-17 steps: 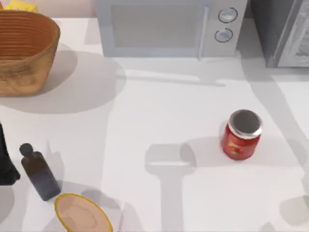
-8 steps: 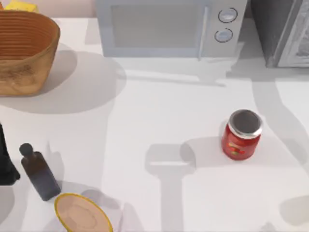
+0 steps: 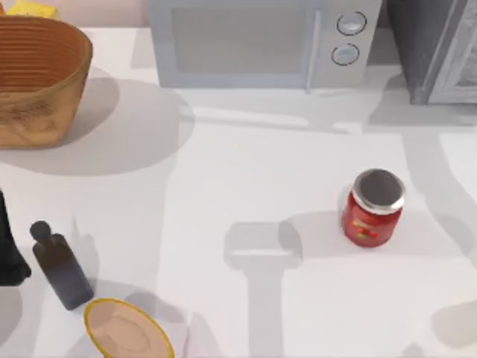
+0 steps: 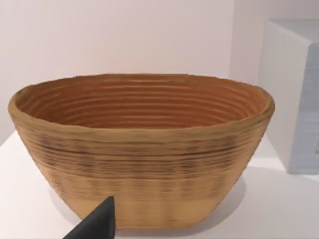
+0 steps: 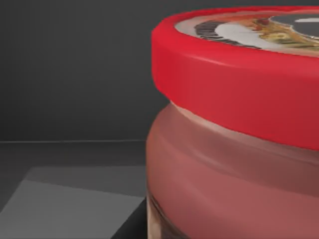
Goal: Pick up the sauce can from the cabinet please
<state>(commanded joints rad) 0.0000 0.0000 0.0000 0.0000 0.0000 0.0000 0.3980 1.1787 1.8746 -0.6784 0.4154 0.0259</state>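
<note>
Left arm (image 3: 9,250): matte black, smooth-surfaced body at the table's left edge. Left gripper: one black, wedge-shaped fingertip (image 4: 94,224) tapering to a point.

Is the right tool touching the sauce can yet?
Cannot tell. In the right wrist view the sauce can sits very close inside the dark cabinet, but neither contact nor a gap with the right tool is plain.

Upright red-rimmed sauce can (image 5: 239,129), dark cabinet.

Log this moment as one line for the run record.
stage: reaching into cabinet | target: sauce can, close before right wrist camera | left arm: parked facing basket | table: red jar untouched
</note>
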